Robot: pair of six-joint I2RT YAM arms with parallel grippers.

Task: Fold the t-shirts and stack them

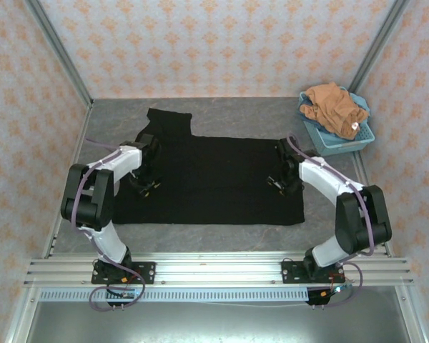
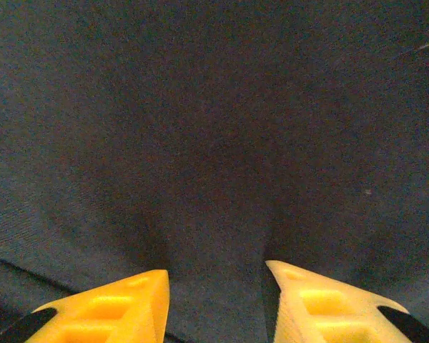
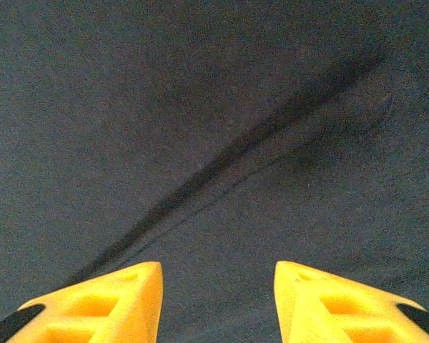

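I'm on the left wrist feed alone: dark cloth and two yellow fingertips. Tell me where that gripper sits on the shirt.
Observer: The left gripper is low over the black t-shirt, near its left edge. The shirt lies folded in half lengthwise on the table.
Operator: Report the other arm.
Observer: The right gripper is low near the shirt's right edge, jaws open, opposite yours.
Operator: Locate the second shirt.
Observer: The orange-brown t-shirt lies crumpled in the light-blue basket at the far right corner.
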